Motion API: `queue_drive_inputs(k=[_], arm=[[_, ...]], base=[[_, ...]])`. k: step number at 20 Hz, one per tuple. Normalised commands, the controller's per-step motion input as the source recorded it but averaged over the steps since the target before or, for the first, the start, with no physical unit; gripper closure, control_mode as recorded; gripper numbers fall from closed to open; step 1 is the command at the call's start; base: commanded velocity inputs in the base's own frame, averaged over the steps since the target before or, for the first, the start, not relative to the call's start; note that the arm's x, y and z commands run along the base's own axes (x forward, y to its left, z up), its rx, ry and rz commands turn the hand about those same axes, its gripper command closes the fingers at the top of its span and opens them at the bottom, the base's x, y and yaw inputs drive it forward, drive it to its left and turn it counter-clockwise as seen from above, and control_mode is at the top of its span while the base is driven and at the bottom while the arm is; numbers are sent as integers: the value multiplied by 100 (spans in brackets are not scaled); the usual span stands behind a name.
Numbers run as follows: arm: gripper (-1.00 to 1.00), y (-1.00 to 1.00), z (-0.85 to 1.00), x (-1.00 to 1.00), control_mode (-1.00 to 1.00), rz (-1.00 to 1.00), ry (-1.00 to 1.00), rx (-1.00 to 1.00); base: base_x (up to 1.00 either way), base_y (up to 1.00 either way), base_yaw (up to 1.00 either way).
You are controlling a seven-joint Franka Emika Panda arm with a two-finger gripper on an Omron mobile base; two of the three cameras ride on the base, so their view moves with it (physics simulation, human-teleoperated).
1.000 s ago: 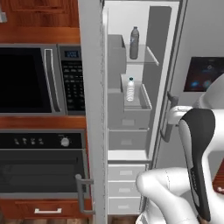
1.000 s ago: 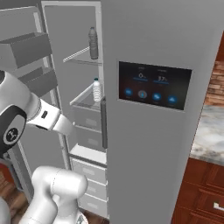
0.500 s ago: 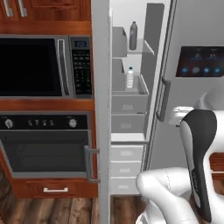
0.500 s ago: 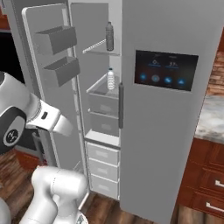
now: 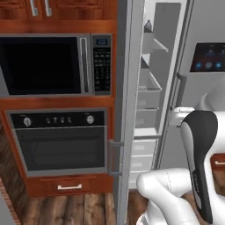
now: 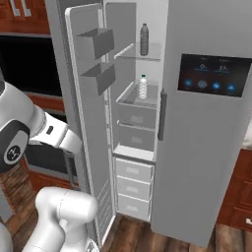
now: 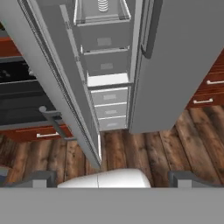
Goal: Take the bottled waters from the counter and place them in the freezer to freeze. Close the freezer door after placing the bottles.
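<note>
Freezer door point(image 6: 88, 123) stands wide open: tall, stiff, hinged panel, likely heavy to swing; push on its free edge near the handle point(image 7: 54, 122). Both bottles sit in the freezer point(image 6: 135, 113): darker bottle point(image 6: 144, 39) on the shelf, clear bottle point(image 6: 142, 87) below. Gripper point(image 7: 111, 177) spread, empty.

clear bottle point(image 7: 103, 5) — top cut off | grey bottle point(image 5: 148, 26) — mostly hidden by freezer door point(image 5: 127, 101)

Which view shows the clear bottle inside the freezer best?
The right base view: the clear bottle stands upright on the lower shelf, green cap visible. The hand view catches only its ribbed lower part at the top edge. In the left base view, I cannot make it out.
</note>
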Motion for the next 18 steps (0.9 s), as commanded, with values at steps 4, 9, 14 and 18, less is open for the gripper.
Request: queue_drive_inputs(k=[4,9,14,18], arm=[[-100,0,0,0,100,0,0,0],[-100,0,0,0,100,0,0,0],[-100,0,0,0,100,0,0,0],[-100,0,0,0,100,0,0,0]], base=[[0,56,-18],[4,46,-13],[14,44,-4],[24,41,-4]])
